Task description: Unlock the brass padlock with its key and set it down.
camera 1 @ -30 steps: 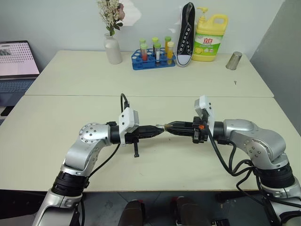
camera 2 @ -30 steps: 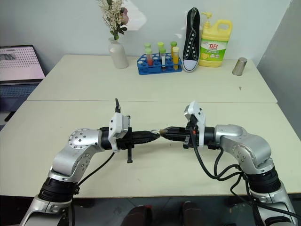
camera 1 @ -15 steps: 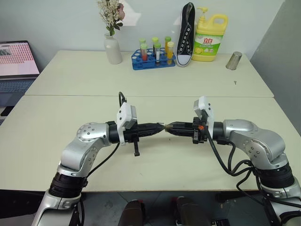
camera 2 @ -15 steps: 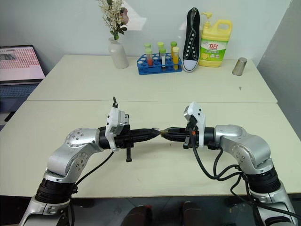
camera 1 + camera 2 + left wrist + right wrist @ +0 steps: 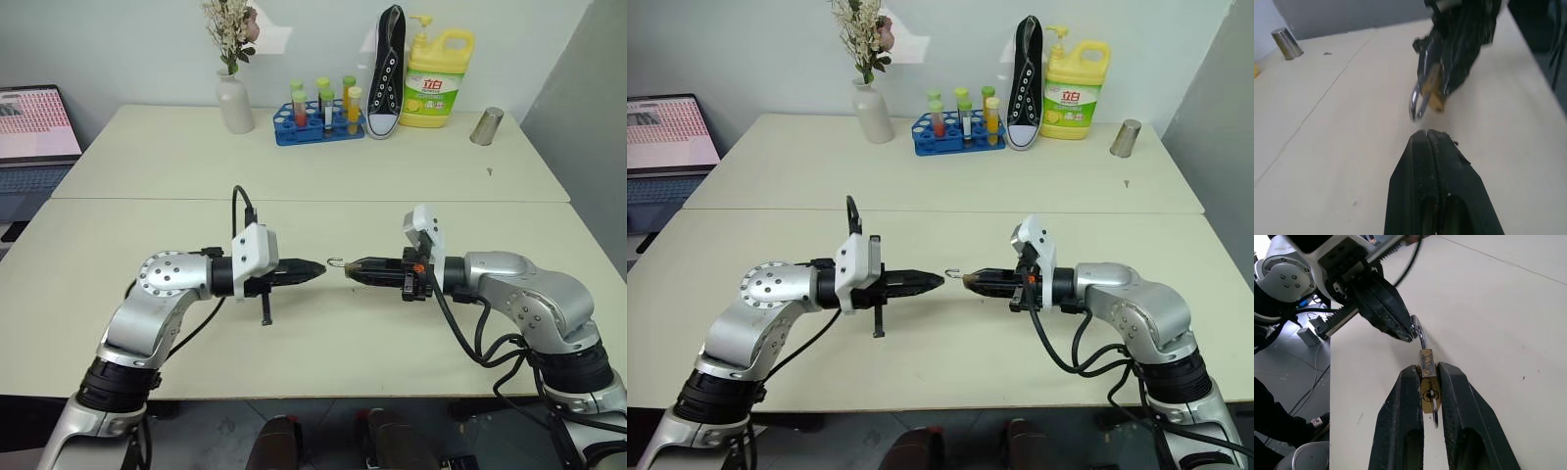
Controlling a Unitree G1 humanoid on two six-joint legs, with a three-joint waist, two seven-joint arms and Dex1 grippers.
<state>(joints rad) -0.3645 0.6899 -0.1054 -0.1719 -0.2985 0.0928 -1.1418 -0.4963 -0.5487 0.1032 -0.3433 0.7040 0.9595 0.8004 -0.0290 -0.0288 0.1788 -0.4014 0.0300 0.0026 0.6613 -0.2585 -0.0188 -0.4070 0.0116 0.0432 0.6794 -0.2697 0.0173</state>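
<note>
Black fingers of the left gripper (image 5: 315, 266) pressed together, empty, tips just apart from the shackle. Right gripper (image 5: 1428, 377) clamps the brass padlock (image 5: 1427, 382) above the table (image 5: 323, 333), shackle toward the left gripper, key (image 5: 1434, 407) in the keyhole.

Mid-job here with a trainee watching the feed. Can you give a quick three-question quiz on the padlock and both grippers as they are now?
1. True or false: the brass padlock is lying on the table.
2. Which way does the padlock's silver shackle point? A) toward the left gripper B) toward the yellow bottle C) toward the laptop
3. Fill in: the right gripper is shut on the ____.

Key: 1 false, it is held above the table between the right gripper's fingers. 2 A. 3 brass padlock.
</note>
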